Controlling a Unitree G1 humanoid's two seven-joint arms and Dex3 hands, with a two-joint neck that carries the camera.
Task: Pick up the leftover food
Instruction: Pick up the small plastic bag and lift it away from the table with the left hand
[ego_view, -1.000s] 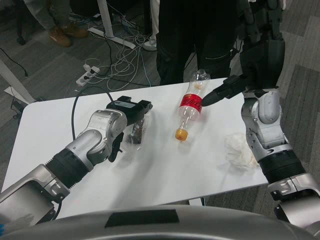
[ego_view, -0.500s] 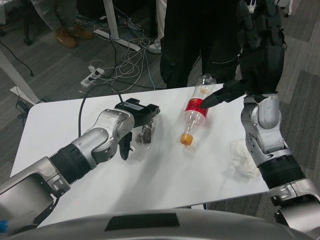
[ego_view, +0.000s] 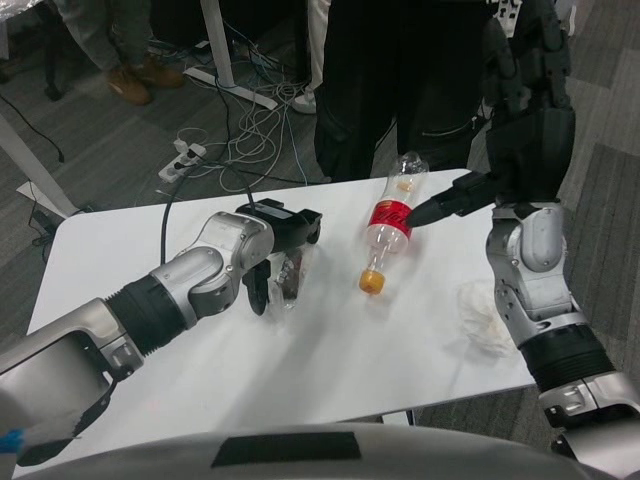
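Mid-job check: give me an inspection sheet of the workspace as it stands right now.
Surface: white table, dry.
Job's things: small clear wrapper with brownish food, lying under the open left hand.
Clutter: empty plastic bottle with red label and orange cap, lying on its side; crumpled white tissue near the right edge.
Hands: left open over the wrapper; right hand raised above the far edge, fingers apart, holds nothing.
Cables: black cable on left forearm; power strip and cords on the floor.
Surroundings: person in black behind the table.
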